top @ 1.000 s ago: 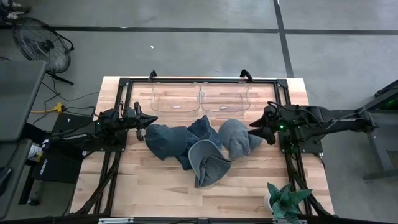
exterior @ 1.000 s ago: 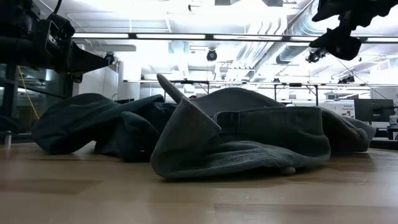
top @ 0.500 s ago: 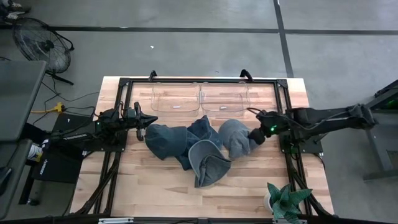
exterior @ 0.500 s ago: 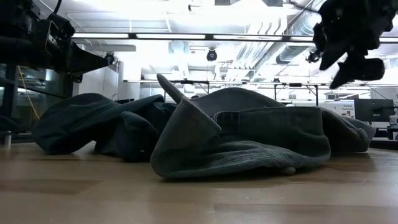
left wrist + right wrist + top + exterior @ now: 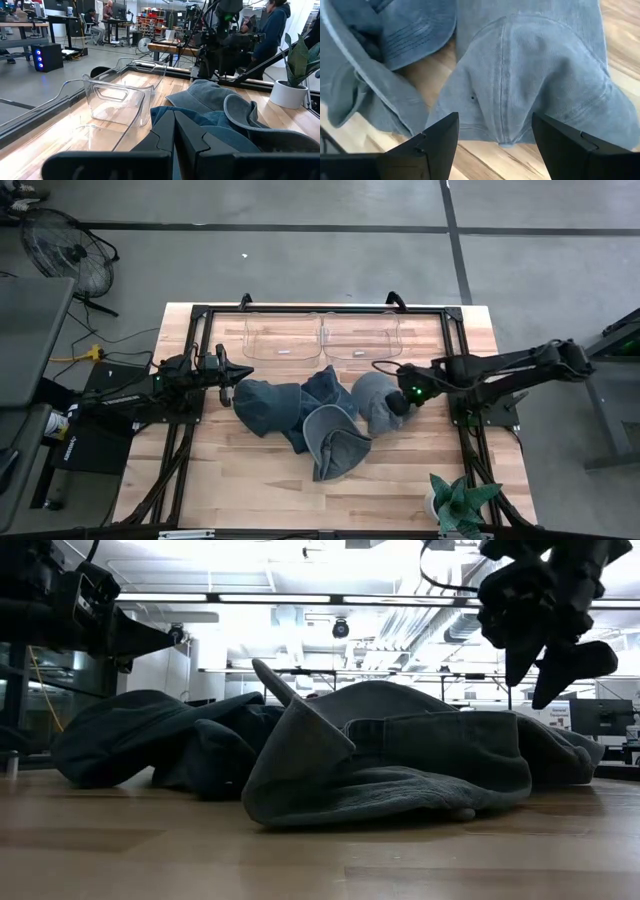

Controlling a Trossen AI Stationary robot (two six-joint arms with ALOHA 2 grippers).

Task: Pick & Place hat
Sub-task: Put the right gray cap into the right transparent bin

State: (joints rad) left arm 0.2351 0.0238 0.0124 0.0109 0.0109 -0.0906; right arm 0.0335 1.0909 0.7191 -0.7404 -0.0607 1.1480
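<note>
Denim hat (image 5: 530, 80) fills the right pincer's (image 5: 495, 137) spread fingers' view.

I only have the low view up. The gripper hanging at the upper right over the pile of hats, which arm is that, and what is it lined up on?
Observer: That is the right gripper, open, above the rightmost hat of the pile.
Operator: Is it touching the hat yet?
Observer: It doesn't look like it. In its wrist view the open fingers frame the hat's crown with cloth showing between them, nothing gripped.
Operator: Where is the other arm?
Observer: The left gripper is shut, waiting at the pile's left edge.
Operator: Anywhere to put the hat?
Observer: Two clear bins sit at the table's far edge.
</note>
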